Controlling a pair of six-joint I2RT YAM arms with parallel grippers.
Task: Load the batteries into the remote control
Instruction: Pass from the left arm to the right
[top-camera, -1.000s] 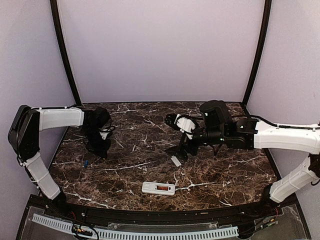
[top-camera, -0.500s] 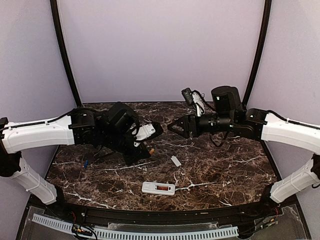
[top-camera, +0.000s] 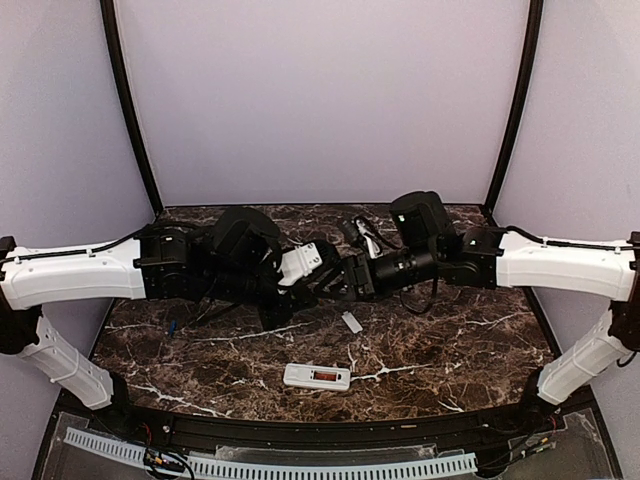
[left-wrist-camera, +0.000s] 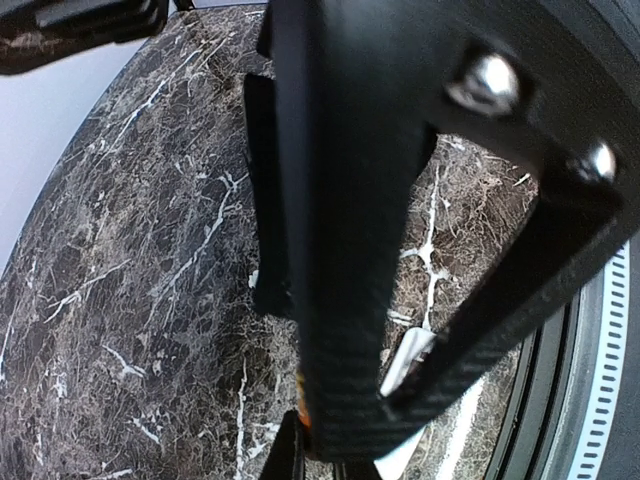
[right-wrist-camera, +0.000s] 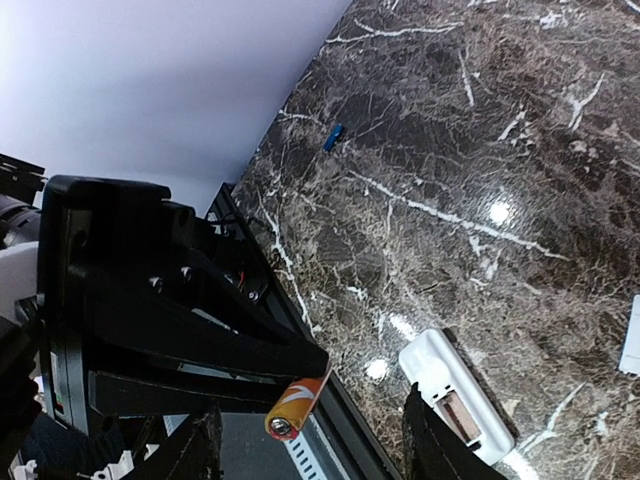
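The white remote control (top-camera: 317, 376) lies back up near the table's front edge, its battery recess open; it also shows in the right wrist view (right-wrist-camera: 458, 408). My left gripper (top-camera: 322, 282) is shut on the orange-red battery (right-wrist-camera: 297, 408) and holds it in the air above the table's middle. My right gripper (top-camera: 350, 277) is open, and its two fingers (right-wrist-camera: 430, 445) stand on either side of that battery without touching it. The blue battery (top-camera: 172, 325) lies on the table at the left (right-wrist-camera: 333, 136). In the left wrist view the right finger (left-wrist-camera: 350, 250) blocks most of the scene.
A small loose white cover piece (top-camera: 352, 322) lies on the dark marble table (top-camera: 450, 340) just behind the remote. Black posts and lilac walls close in the back and sides. A perforated white strip (top-camera: 300, 467) runs along the front edge.
Both arms swung to the table's middle. My left gripper carried the orange-red battery up and right; my right gripper moved a little at the same height until its open fingers flank the battery.
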